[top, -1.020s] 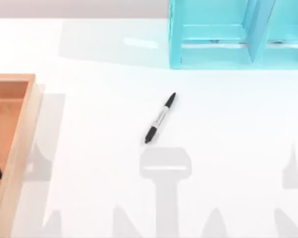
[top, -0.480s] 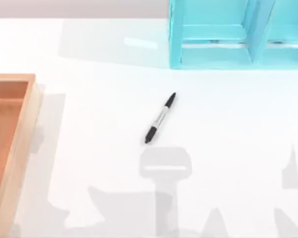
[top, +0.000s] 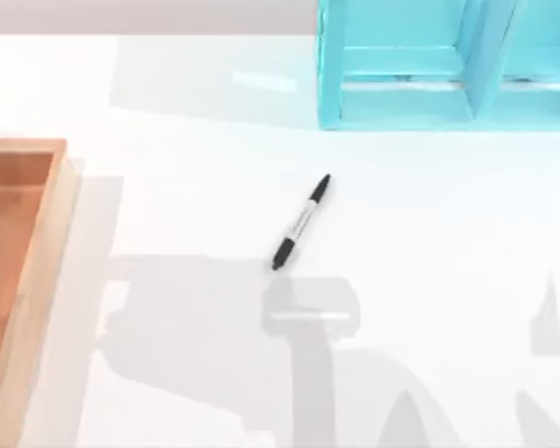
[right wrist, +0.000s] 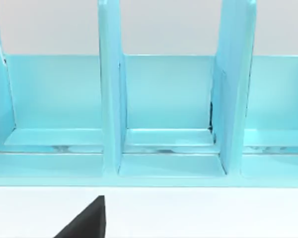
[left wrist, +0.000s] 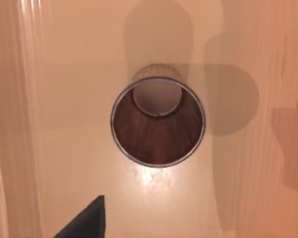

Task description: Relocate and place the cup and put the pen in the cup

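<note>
The pen (top: 301, 222) lies flat near the middle of the white table, slanted, its black cap end toward the back right. In the left wrist view I look straight down into the reddish-brown cup (left wrist: 158, 134), which stands upright on the floor of the wooden tray (left wrist: 59, 99). A dark part of my left gripper (left wrist: 84, 223) shows at that picture's edge, above the cup and apart from it. In the right wrist view a dark part of my right gripper (right wrist: 84, 220) points at the teal shelf, holding nothing I can see.
The orange-brown wooden tray (top: 39, 271) takes up the table's left edge. A teal shelf unit (top: 401, 103) with upright dividers (right wrist: 110, 99) stands at the back right. Arm shadows fall on the table's front part.
A dark object at the tray's left edge one second ago has left the top view. A broad arm shadow has spread over the table's front left. The pen has not moved.
</note>
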`<action>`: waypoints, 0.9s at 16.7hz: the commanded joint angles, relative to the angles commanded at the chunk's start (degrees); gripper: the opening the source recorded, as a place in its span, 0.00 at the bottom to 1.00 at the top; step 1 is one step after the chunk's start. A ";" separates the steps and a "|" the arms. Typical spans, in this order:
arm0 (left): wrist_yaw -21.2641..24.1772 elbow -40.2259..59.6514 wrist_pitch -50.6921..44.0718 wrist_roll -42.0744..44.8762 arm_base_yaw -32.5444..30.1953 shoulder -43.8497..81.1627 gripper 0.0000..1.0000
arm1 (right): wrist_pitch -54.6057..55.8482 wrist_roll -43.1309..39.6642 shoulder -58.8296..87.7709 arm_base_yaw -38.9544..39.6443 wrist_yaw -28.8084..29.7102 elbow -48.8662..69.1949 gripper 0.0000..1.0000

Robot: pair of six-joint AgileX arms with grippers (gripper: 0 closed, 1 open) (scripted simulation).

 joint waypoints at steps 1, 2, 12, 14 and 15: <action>0.03 1.99 -1.76 0.33 0.25 2.36 1.00 | 0.00 0.00 0.00 0.00 0.00 0.00 1.00; 0.05 3.46 -3.09 0.59 0.44 4.12 1.00 | 0.00 0.00 0.00 0.00 0.00 0.00 1.00; 0.07 0.84 -0.04 0.72 0.53 6.44 1.00 | 0.00 0.00 0.00 0.00 0.00 0.00 1.00; 0.07 -3.24 5.49 0.83 0.61 7.42 1.00 | 0.00 0.00 0.00 0.00 0.00 0.00 1.00; 0.07 -5.53 8.73 0.91 0.66 8.01 1.00 | 0.00 0.00 0.00 0.00 0.00 0.00 1.00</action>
